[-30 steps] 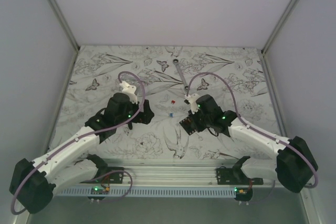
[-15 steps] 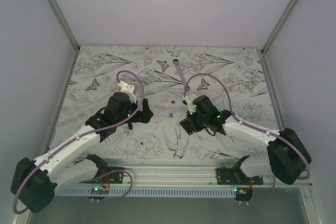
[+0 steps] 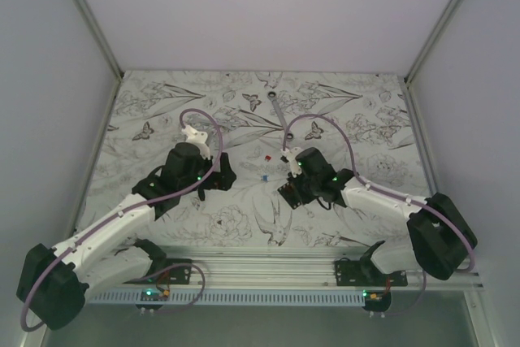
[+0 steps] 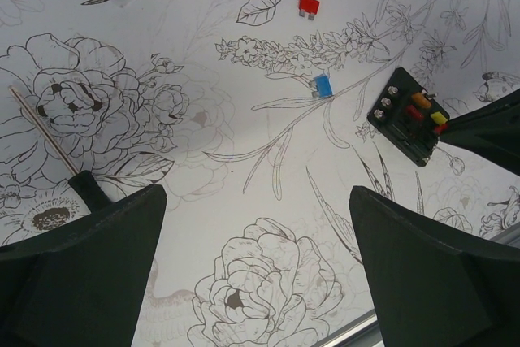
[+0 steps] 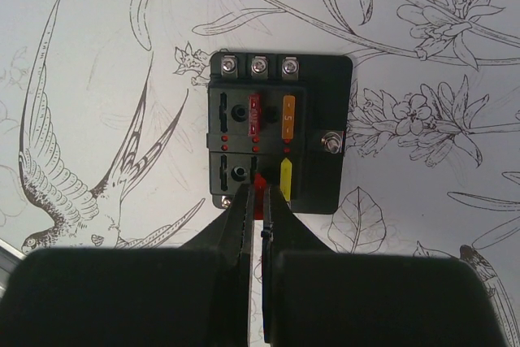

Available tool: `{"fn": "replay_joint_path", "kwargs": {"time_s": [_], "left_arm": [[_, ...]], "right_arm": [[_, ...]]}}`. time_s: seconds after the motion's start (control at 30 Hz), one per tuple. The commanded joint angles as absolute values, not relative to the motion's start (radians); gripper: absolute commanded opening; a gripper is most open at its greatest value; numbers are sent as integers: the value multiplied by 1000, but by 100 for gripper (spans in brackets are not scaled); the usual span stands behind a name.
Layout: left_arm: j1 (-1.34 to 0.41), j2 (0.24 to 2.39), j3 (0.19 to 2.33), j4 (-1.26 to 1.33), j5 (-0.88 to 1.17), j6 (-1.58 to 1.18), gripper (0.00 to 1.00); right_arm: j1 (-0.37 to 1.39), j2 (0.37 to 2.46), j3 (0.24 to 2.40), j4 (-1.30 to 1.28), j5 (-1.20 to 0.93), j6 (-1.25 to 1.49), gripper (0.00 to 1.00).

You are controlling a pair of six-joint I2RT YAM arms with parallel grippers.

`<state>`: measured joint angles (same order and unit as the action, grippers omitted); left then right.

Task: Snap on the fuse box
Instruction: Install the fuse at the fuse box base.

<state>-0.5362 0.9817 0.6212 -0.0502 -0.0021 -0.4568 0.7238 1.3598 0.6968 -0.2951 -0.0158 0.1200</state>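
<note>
Hiding fuse box (image 5: 280, 132) 6 o'clock edge, right gripper (image 5: 260, 197) pinched closed, nudged left since; left gripper (image 4: 256, 201) spread wide.

Noted gripper (image 4: 253, 197) spread wide; fuse box (image 4: 406, 115) at 3 o'clock, red fuse (image 4: 307, 6) at 1, blue fuse (image 4: 322, 84) near 2, screwdriver (image 4: 49, 140) at 9.

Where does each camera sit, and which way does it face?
Top external: above and behind the left arm and right arm, looking down on the table; both show.
Left wrist: on the left arm, facing down at the table; open left gripper shows.
Right wrist: close above the fuse box; shut right gripper shows.
All three show the fuse box.
</note>
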Motion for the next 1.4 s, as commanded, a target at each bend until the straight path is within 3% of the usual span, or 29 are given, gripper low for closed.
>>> {"fn": "replay_joint_path", "kwargs": {"time_s": [0.0, 0.83, 1.37], "left_arm": [[-529, 985, 616, -62, -16, -469, 100], [-529, 976, 614, -63, -6, -472, 100], [-529, 954, 606, -64, -4, -483, 100]], "right_arm": [[735, 1368, 739, -268, -1, 125, 0], [764, 1414, 760, -289, 1, 152, 0], [901, 1460, 707, -284, 180, 313, 0]]}}
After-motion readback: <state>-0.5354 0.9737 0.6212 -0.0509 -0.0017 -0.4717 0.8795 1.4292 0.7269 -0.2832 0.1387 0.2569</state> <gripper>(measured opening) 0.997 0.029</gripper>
